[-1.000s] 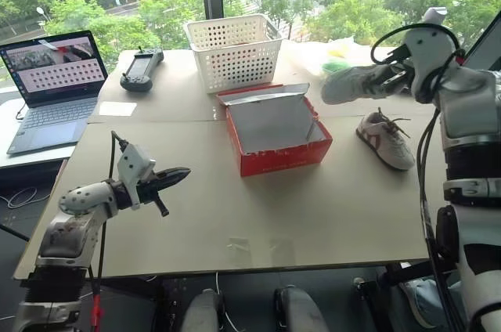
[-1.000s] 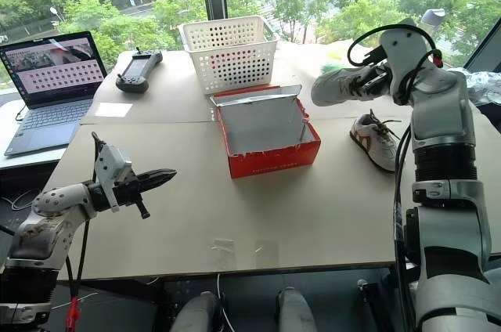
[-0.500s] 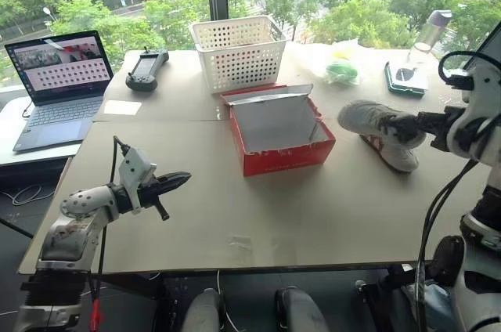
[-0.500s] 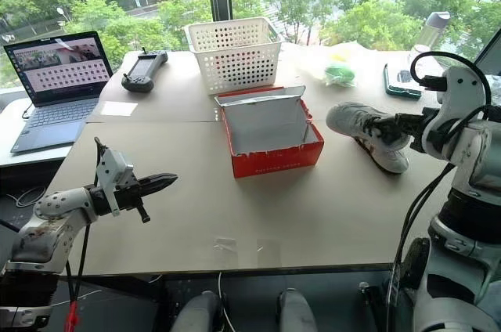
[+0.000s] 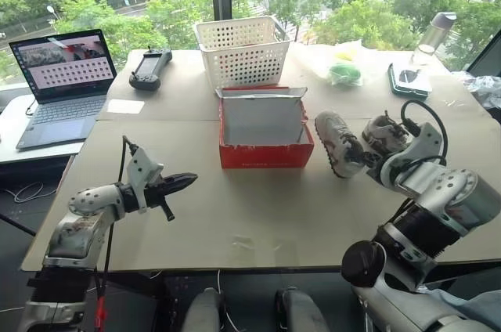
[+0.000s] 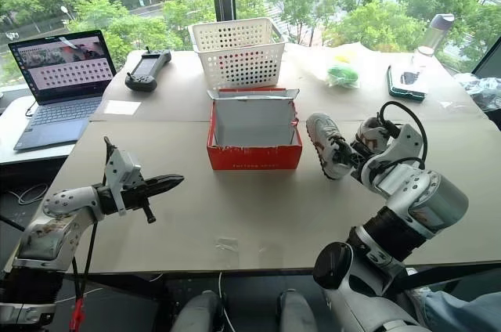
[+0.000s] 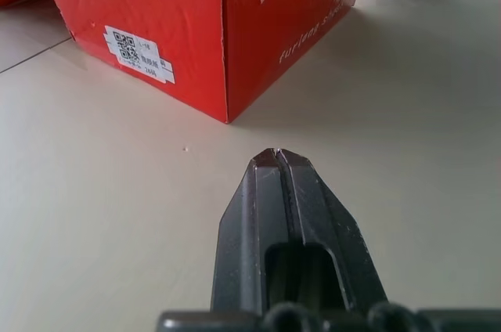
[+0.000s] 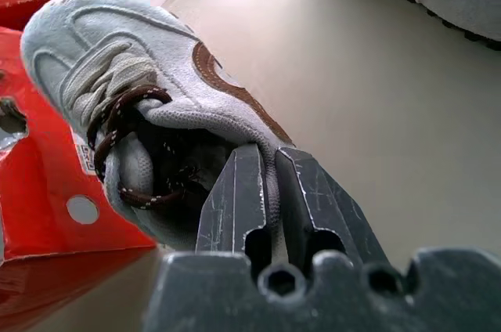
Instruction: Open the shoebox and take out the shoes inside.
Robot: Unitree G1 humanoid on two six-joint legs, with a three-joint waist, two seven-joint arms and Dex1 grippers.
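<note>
The red shoebox [image 5: 262, 152] stands open at mid-table, its lid upright at the back and its pale inside bare. Just right of the box, one light grey shoe [image 5: 337, 142] with dark laces hangs tilted low over the table. My right gripper [image 8: 270, 171] is shut on that shoe's heel collar. I cannot tell whether the shoe touches the table. The second shoe [image 5: 387, 132] lies on the table further right. My left gripper [image 5: 182, 183] is shut and holds nothing, hovering left of the box and pointing at its front corner [image 7: 225, 50].
A white perforated basket [image 5: 243, 50] stands behind the box. A laptop [image 5: 63, 73] and a black controller [image 5: 149, 67] sit at the far left. A green object in a bag [image 5: 344, 72], a bottle [image 5: 434, 34] and a teal case [image 5: 409, 80] are at the far right.
My right arm came down from high at the right, rolled, and carried the shoe low beside the box. The left gripper stayed put. The camera view shifted.
</note>
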